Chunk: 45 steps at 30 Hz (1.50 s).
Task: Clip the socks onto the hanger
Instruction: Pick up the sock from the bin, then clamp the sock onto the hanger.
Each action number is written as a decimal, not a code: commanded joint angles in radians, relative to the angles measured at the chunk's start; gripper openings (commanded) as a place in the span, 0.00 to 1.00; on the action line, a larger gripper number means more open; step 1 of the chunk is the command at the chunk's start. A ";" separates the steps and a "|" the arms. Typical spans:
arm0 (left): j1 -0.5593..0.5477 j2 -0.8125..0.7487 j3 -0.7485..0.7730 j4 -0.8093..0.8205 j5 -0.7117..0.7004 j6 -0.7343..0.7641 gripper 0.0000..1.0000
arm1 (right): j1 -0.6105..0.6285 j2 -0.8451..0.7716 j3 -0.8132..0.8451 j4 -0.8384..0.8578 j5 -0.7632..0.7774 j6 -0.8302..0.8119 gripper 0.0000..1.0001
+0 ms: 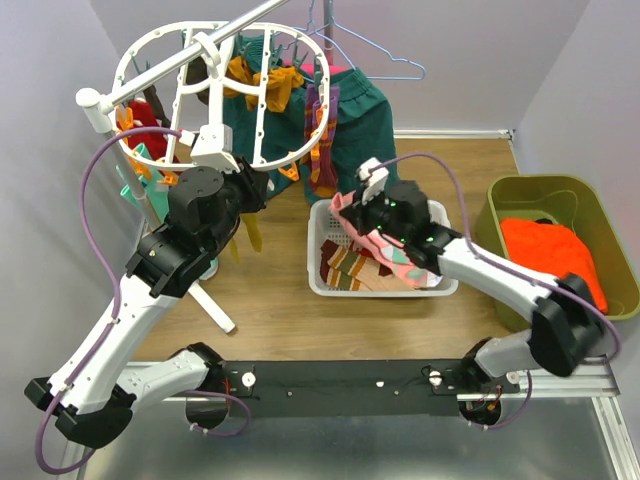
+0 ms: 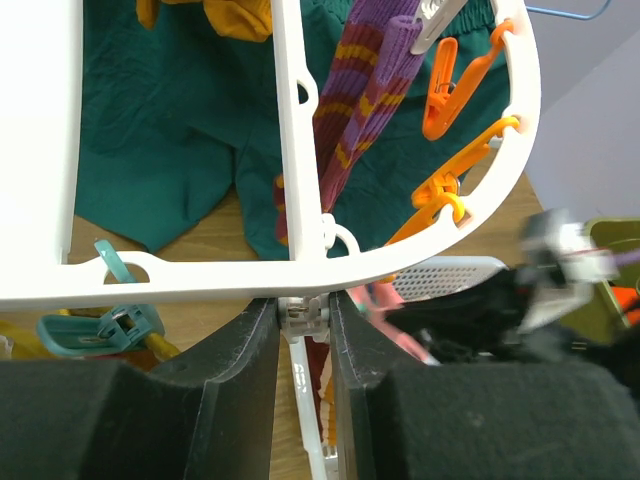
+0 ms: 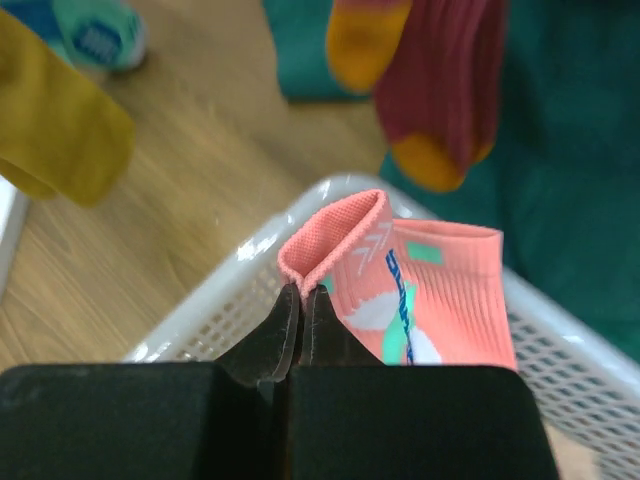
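The white oval lattice hanger (image 1: 262, 120) hangs at the back left, with orange and teal clips on it. A mustard sock (image 1: 275, 85) and a maroon striped sock (image 1: 322, 150) hang from it. My left gripper (image 2: 303, 315) is just under the hanger's near rim (image 2: 200, 275), shut on a small white clip (image 2: 300, 312) that hangs there. My right gripper (image 3: 303, 295) is shut on the cuff of a pink sock with teal marks (image 3: 440, 290). It holds the sock above the white mesh basket (image 1: 320, 285), right of the hanger. More socks (image 1: 350, 268) lie in the basket.
A dark green garment (image 1: 360, 120) hangs behind the hanger beside thin wire hangers (image 1: 350, 50). An olive bin (image 1: 530, 195) with an orange cloth (image 1: 550, 250) stands at the right. The rack's white leg (image 1: 215, 305) crosses the floor under my left arm.
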 commanded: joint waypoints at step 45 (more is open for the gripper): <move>0.001 0.008 0.053 -0.037 -0.005 -0.037 0.00 | 0.198 -0.068 0.225 0.125 -0.497 0.289 0.01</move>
